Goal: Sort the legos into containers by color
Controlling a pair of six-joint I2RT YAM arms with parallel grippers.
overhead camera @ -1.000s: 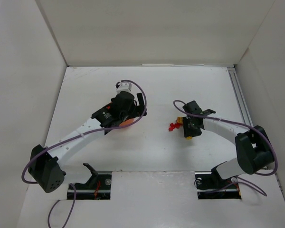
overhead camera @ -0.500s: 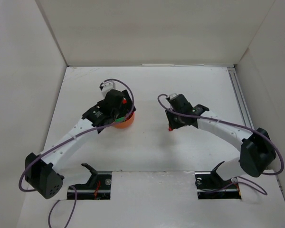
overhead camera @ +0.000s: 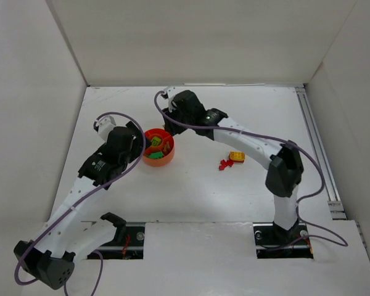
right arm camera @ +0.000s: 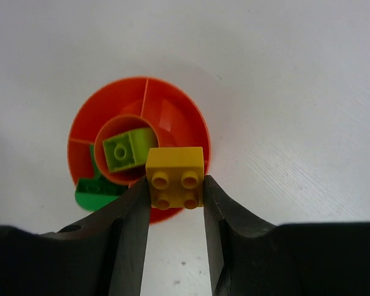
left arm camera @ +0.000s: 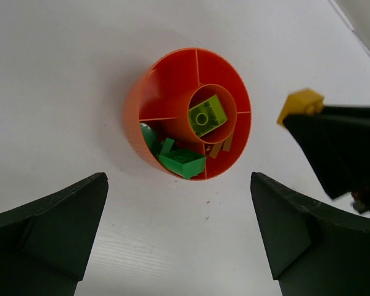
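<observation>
The orange-red divided bowl (overhead camera: 161,161) stands left of the table's middle. In the left wrist view its wall (left arm camera: 135,117) shows, with a lime brick (left arm camera: 206,115) in the centre cup, green bricks (left arm camera: 181,161) in an outer compartment and a brown-orange piece (left arm camera: 222,145) beside them. My right gripper (right arm camera: 175,185) is shut on a yellow brick (right arm camera: 175,176) and holds it up by the bowl's (right arm camera: 172,117) back-right rim; that brick also shows in the left wrist view (left arm camera: 301,104). My left gripper (left arm camera: 179,246) is open and empty, just short of the bowl.
A yellow-orange brick (overhead camera: 237,156) and a red brick (overhead camera: 224,164) lie loose on the table to the right of the bowl. The right arm (overhead camera: 246,140) stretches across the table's middle. White walls stand at the left, back and right.
My right arm has swung from the loose bricks on the right over to the bowl, carrying the yellow brick. My left arm has drawn back to the left, uncovering the bowl.
</observation>
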